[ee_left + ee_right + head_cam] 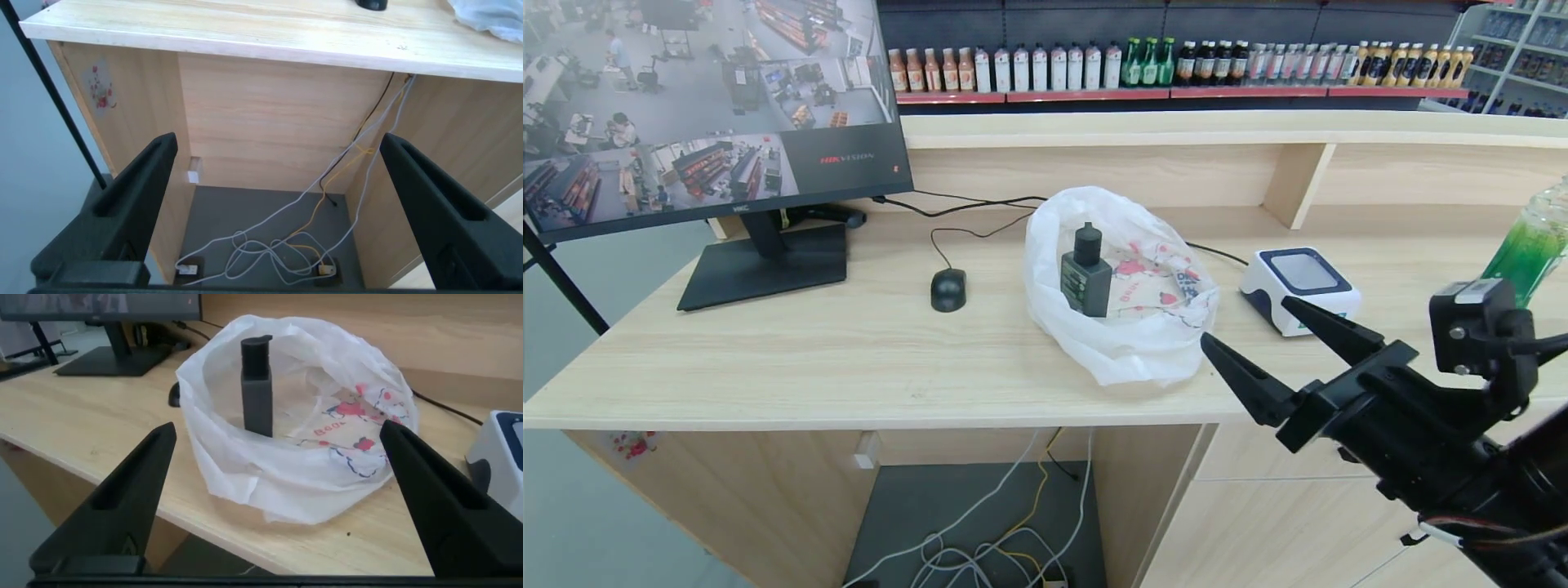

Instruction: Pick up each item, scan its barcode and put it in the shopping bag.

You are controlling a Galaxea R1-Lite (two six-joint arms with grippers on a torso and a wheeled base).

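Observation:
A white plastic shopping bag (1127, 327) lies open on the wooden counter (849, 351), and a dark bottle (1086, 273) with a black cap stands upright inside it. The same bag (310, 457) and bottle (257, 388) face my right wrist view. To the bag's right sits the white barcode scanner (1303, 286), its corner (500, 453) also in the right wrist view. My right gripper (1245, 327) is open and empty, just off the counter's front edge to the right of the bag. My left gripper (278, 188) is open and empty, held low in front of the desk's underside. A green bottle (1531, 245) stands at the far right.
A monitor (707, 106) on its stand occupies the counter's left, with a black mouse (947, 290) between it and the bag. Cables (327, 212) hang and coil in the opening under the desk. A raised wooden ledge (1217, 131) runs along the counter's back.

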